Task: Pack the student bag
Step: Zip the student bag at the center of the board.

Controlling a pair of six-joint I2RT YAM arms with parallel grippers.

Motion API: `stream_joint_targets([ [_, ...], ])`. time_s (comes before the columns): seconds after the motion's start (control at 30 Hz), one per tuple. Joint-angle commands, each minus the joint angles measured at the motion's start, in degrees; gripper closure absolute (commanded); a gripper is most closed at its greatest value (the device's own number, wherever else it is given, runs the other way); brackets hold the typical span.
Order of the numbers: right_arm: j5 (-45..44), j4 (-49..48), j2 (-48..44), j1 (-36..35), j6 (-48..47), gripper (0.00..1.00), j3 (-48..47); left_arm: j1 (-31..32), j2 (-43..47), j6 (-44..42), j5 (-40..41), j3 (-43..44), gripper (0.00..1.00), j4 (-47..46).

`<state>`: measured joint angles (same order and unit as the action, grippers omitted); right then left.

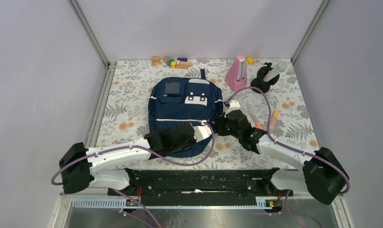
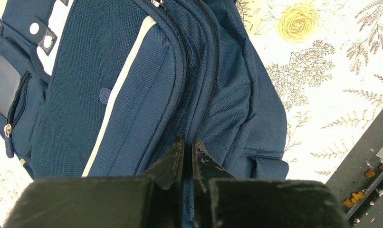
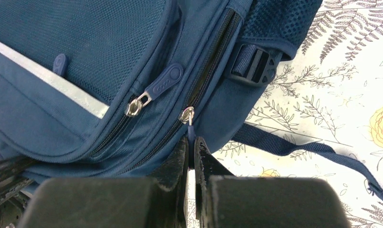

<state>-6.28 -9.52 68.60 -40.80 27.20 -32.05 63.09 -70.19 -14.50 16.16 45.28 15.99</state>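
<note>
The navy student bag (image 1: pixel 182 107) lies flat on the flowered table, white patch up. My left gripper (image 1: pixel 192 135) is at its near edge, shut on a fold of the bag's blue fabric (image 2: pixel 189 142). My right gripper (image 1: pixel 226 124) is at the bag's right side, shut on the blue pull tab of the main zipper (image 3: pixel 191 135), just below its silver slider (image 3: pixel 186 114). A second zipper pull (image 3: pixel 163 81) lies on the front pocket. The main zipper looks open above its slider and closed below it; the second looks closed along what shows.
Wooden and coloured blocks (image 1: pixel 173 61) lie at the back edge. A pink metronome-like box (image 1: pixel 237 73) and a black stand with a white ball (image 1: pixel 270 73) stand at back right. Orange pens (image 1: pixel 274 116) lie right of my right gripper. The bag's strap (image 3: pixel 313 147) trails over the table.
</note>
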Motion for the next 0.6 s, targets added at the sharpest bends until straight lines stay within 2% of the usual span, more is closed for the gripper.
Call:
stream_joint_targets([
  [0.0,-4.13,1.68,2.38,3.37,-2.66,1.0,-2.87,1.21,2.45,1.96,2.82,0.71,1.0,2.65],
  [0.57,-0.82,-1.3,13.21,9.32,-5.05,1.0,-9.33,2.65,2.17,2.11,2.23,0.79,1.0,2.46],
])
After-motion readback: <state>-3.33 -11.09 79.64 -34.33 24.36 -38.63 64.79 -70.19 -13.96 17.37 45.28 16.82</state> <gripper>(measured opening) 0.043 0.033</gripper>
